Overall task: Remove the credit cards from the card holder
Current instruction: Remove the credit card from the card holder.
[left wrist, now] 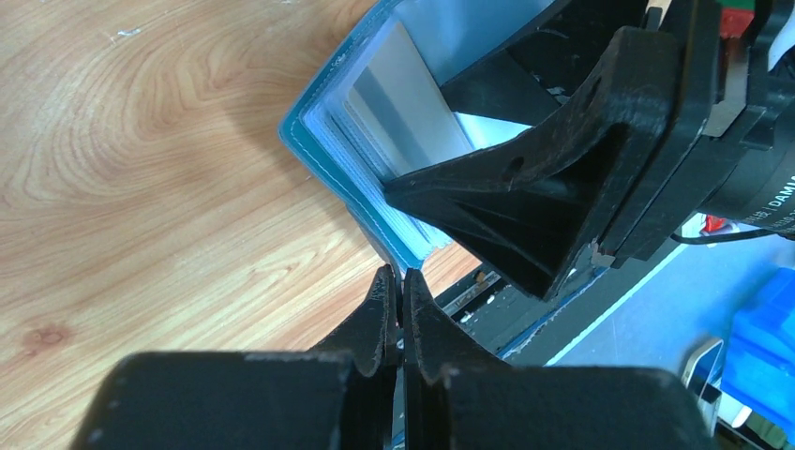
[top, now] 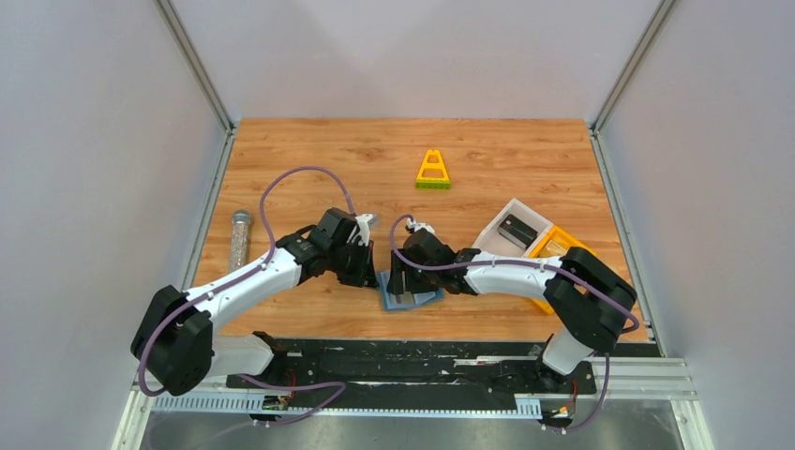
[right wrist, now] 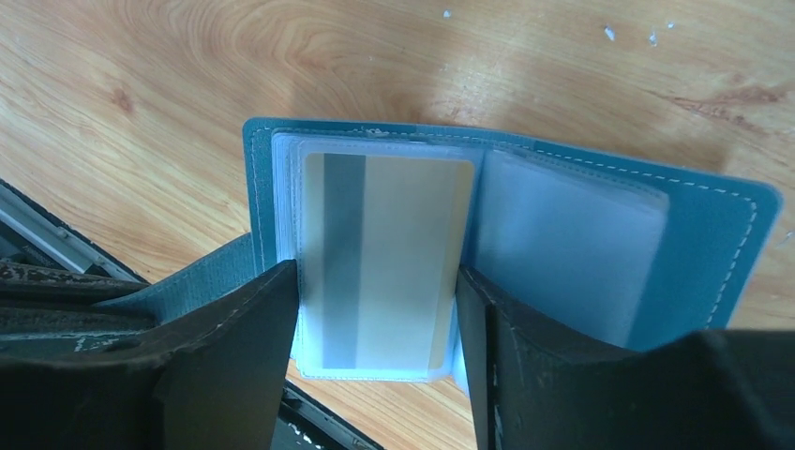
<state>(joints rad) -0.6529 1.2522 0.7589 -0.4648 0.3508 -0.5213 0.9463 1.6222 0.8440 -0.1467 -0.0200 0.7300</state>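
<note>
I find one grey cylinder lying at the left edge of the tabletop. The left hand has its fingers pressed together, tips right at the near edge of the card holder. I cannot tell whether they nip it.

The one card holder lies open and face up near the front edge, between the two hands. Seen from the right wrist, its long axis runs across the view.

The right hand is spread, one finger on each side of a beige card with a grey stripe. This card sits in a clear sleeve, its long axis parallel to the fold.

Further right I count one yellow triangular frame, one white bin holding one dark card, and one yellow bin.
</note>
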